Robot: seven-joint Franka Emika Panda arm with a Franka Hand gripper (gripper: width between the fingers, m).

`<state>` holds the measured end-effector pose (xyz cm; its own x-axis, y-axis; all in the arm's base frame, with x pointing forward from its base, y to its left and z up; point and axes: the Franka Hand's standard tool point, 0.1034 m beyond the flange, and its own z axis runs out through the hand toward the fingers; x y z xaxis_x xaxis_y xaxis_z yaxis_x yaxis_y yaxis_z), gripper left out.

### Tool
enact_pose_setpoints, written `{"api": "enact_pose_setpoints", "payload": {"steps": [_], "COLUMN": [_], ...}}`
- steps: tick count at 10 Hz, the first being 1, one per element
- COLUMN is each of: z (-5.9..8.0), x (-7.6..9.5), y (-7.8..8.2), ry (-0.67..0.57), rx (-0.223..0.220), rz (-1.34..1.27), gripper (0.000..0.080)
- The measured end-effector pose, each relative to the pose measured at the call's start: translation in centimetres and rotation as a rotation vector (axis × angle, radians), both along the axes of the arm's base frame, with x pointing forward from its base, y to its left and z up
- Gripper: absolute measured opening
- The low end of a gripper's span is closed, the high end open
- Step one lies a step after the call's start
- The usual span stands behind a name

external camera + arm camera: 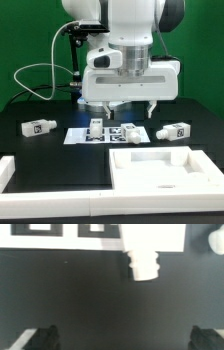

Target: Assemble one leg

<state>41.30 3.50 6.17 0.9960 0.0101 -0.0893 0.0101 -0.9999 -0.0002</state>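
Observation:
Four short white legs with square tags lie in a row on the black table. One leg point(38, 127) is at the exterior view's left and one leg point(175, 131) at its right. Two more, one leg point(95, 128) and another leg point(133, 131), sit at the marker board point(110, 134). My gripper point(130, 105) hangs open and empty just above the middle two. In the wrist view a leg point(145, 263) pokes out from the marker board's point(60, 238) edge, beyond my open gripper point(123, 339). Its dark fingertips point(40, 338) stand wide apart, with only table between them.
A large flat white panel with raised rim point(160, 162) lies at the front, toward the exterior view's right. A white L-shaped border point(20, 168) runs along the front left. Another white piece point(216, 241) shows at the wrist view's edge. Cables hang behind the arm.

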Motion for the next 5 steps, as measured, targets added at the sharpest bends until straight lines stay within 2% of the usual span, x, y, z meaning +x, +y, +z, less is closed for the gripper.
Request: {"api": "enact_pose_setpoints", "payload": {"steps": [2, 3, 5], "z": [-2.6, -3.5, -3.5], "x": [-3.8, -4.7, -4.6], "y": [1.7, 2.1, 2.1], "ry": [-0.056, -0.043, -0.039], "rx": [-0.002, -0.005, -0.004], "rz": [0.035, 0.041, 0.05], "gripper": [0.0649, 0.0649, 0.0649]}}
